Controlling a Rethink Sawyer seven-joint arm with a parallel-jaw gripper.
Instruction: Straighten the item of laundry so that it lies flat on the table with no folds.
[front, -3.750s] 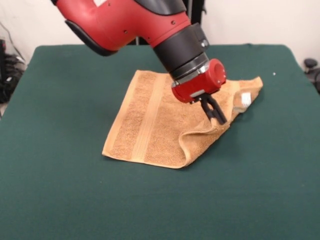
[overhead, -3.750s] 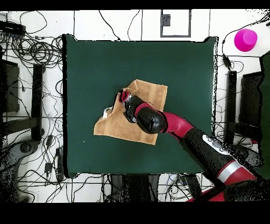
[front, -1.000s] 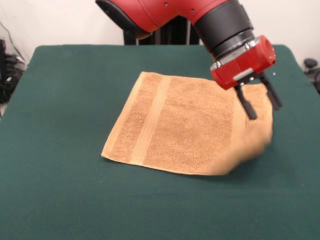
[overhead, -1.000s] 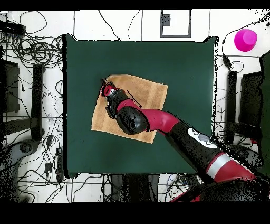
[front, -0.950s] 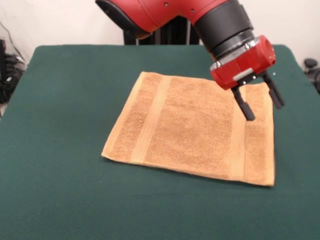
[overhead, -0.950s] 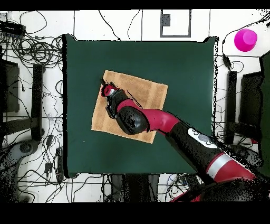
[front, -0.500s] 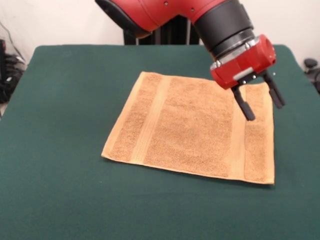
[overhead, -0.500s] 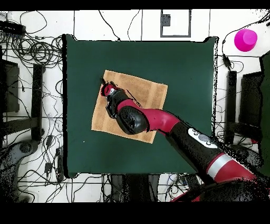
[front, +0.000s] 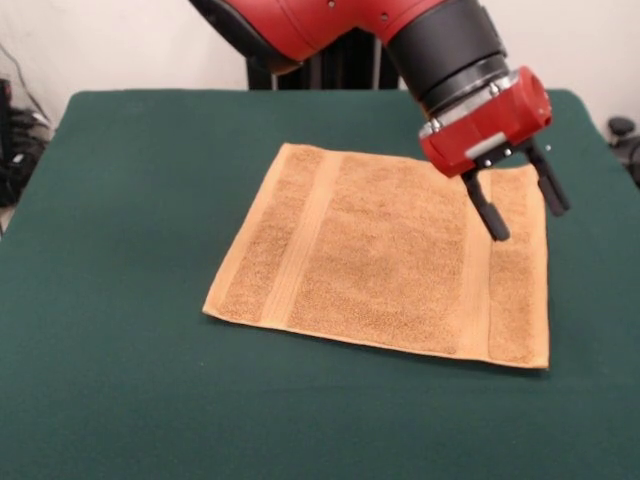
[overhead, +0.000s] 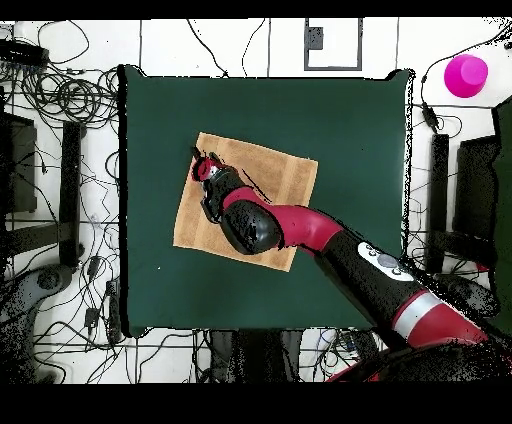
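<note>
In the front view, the golden-tan terry towel lay spread flat on the dark green table, a little right of the table's middle, with all four edges showing and no fold visible. Two flat woven bands ran across it, one near its left edge and one near its right edge. The red and black arm came down from the top, and its gripper hung over the towel's far right part, its two black fingers spread apart with nothing between them (whether the tips touched the cloth could not be told).

In the overhead view, the towel sat on the table left of the middle, slightly rotated against the table's edges. The arm crossed over its lower part, and the gripper was above the towel's upper left corner area. A pink round object stood off the table at the upper right, among cables on the floor.
</note>
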